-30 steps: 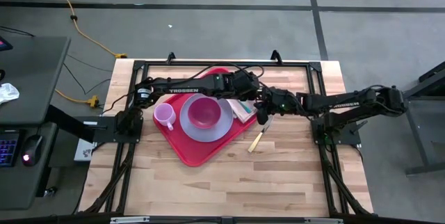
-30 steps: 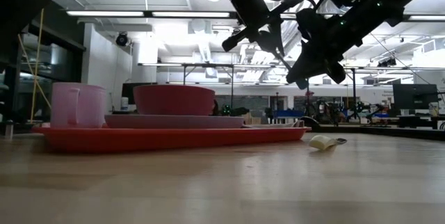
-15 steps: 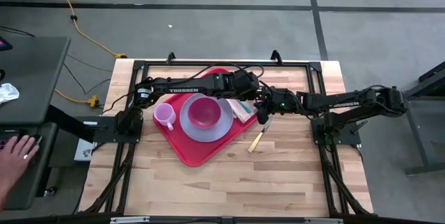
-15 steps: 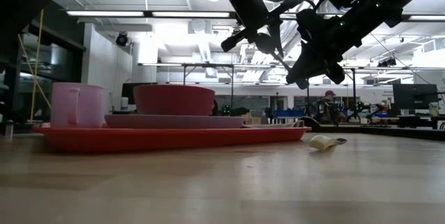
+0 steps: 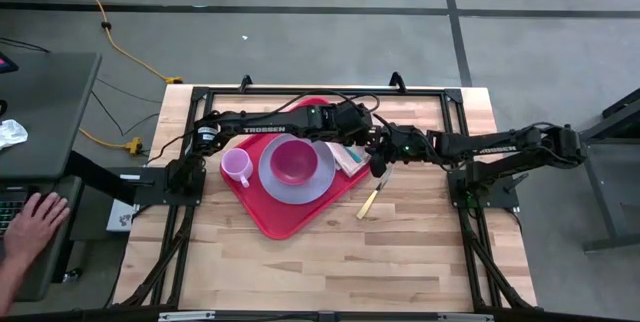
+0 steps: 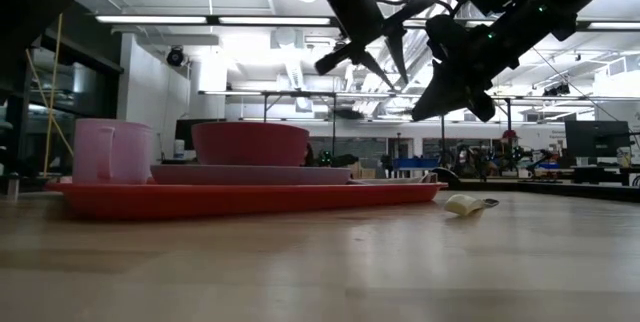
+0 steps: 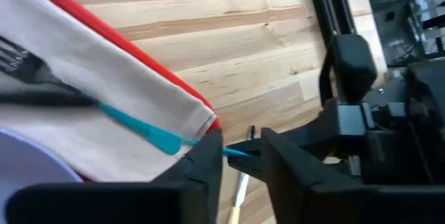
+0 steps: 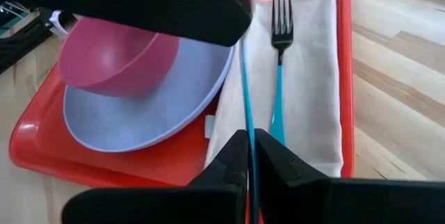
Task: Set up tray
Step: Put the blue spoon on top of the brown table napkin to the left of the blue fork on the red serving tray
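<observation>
Both arms are built of dark, near-black links with rounded joint housings; the left arm [image 5: 270,119], running across the upper middle of the high view, bears pale block lettering along its long link and has thin black cables looping over its wrist. The right arm [image 5: 500,145], at the right of that view, carries similar pale lettering and a small green light near its wrist. In the wrist views the fingers [image 7: 201,161] are flat, matte black, angular plastic blades tapering to blunt tips.
</observation>
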{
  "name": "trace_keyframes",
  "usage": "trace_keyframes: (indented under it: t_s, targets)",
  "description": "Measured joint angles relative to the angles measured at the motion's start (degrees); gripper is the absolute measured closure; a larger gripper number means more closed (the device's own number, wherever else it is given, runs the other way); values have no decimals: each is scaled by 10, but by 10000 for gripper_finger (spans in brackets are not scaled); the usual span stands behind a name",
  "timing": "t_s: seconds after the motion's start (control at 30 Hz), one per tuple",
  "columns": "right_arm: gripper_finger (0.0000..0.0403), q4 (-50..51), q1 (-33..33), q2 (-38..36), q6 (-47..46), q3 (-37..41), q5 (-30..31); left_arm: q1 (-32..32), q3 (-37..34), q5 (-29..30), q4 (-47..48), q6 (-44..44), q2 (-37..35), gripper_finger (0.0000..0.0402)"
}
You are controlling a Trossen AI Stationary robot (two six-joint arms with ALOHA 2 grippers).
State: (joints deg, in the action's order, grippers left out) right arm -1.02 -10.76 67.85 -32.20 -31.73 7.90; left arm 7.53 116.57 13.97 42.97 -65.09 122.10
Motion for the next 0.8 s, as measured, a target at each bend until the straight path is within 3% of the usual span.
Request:
trace_keyframes:
  t_s: [0.17, 0.3, 0.63, 0.8]
  targets:
    - [402, 1, -9, 0, 4, 0, -9, 0, 0, 17, 21, -12, 0, 224]
    - [402, 0, -13, 0, 10, 0, -15, 0, 0, 21, 24, -14, -1, 206]
    - [403, -1, -63, 0, 12, 0, -15, 0, 0, 48, 59, -11, -30, 219]
    - [403, -27, -105, 0, 6, 9, -43, -1, 0, 60, 81, 6, -53, 222]
